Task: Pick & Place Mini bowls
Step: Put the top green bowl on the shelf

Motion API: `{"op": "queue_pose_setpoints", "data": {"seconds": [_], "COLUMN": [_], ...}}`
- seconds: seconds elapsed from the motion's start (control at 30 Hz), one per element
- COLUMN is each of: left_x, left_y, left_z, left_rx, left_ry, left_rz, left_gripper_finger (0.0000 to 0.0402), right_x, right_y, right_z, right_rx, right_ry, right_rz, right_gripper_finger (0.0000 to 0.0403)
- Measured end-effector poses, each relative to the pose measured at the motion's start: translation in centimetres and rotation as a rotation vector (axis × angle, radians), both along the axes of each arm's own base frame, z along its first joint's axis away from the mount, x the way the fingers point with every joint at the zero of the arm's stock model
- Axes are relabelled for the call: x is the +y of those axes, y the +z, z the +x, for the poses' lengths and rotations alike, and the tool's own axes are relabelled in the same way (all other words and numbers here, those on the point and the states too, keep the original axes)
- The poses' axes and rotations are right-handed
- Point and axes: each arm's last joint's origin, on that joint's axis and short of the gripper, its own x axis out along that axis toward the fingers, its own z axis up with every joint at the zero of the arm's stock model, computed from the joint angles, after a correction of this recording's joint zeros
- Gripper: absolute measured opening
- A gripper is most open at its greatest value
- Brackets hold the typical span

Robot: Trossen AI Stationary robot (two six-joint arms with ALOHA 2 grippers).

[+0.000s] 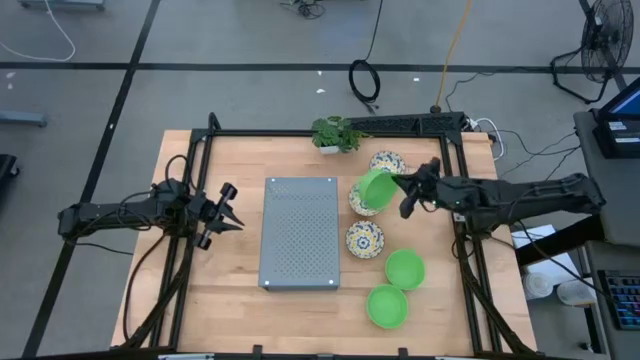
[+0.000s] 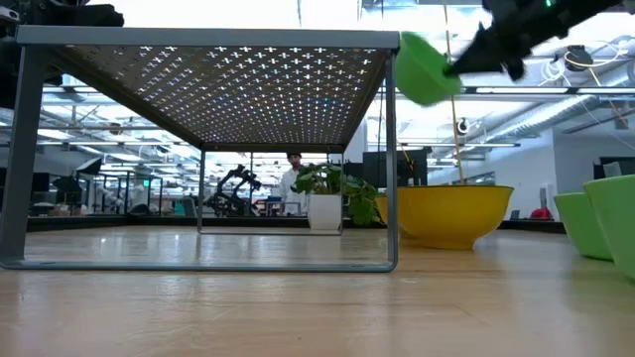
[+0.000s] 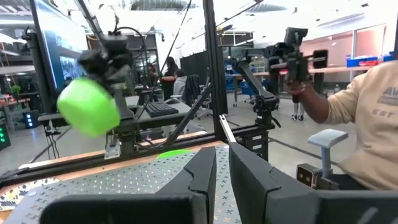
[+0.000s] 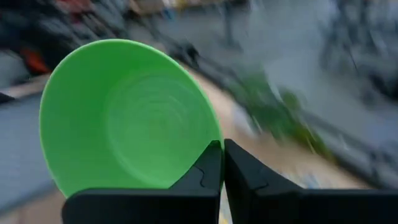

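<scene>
Green bowl (image 1: 375,189) held aloft in my right gripper (image 1: 403,186), just right of the grey tray (image 1: 299,233).

My left gripper (image 1: 232,214) waits over the table (image 1: 185,290) beside the tray's left edge, fingers (image 3: 208,171) narrowly parted and grasping nothing. The perforated tray stands at centre on legs. Just beyond its right edge my right gripper is clenched on the rim of the green bowl, tipped on its side in the air above a patterned bowl (image 1: 359,204). A second patterned bowl (image 1: 388,162) lies near the plant (image 1: 335,132), a third (image 1: 365,240) below. Two more green bowls (image 1: 404,269) (image 1: 387,306) rest at front right.
</scene>
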Motion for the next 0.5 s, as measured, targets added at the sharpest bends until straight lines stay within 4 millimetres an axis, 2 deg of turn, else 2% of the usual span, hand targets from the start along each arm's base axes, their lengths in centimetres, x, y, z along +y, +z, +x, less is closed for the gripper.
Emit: {"op": "queue_pose_setpoints", "data": {"seconds": [0.13, 0.27, 0.5], "left_x": [0.0, 0.0, 0.1], "left_y": [0.0, 0.0, 0.2], "left_z": [0.0, 0.0, 0.0], "left_rx": [-0.021, -0.043, -0.060], "left_ry": [0.018, 0.027, 0.046], "left_rz": [0.036, 0.084, 0.093], "left_gripper_finger": [0.0051, 0.0051, 0.0051], "right_x": [0.8, 1.0, 1.0], "right_y": [0.1, -1.0, -2.3], "right_z": [1.4, 2.4, 3.9], "right_rx": [-0.111, -0.177, -0.134], "right_ry": [0.083, 0.097, -0.023], "right_rz": [-0.192, -0.349, -0.589], "right_gripper_finger": [0.0000, 0.0000, 0.0000]}}
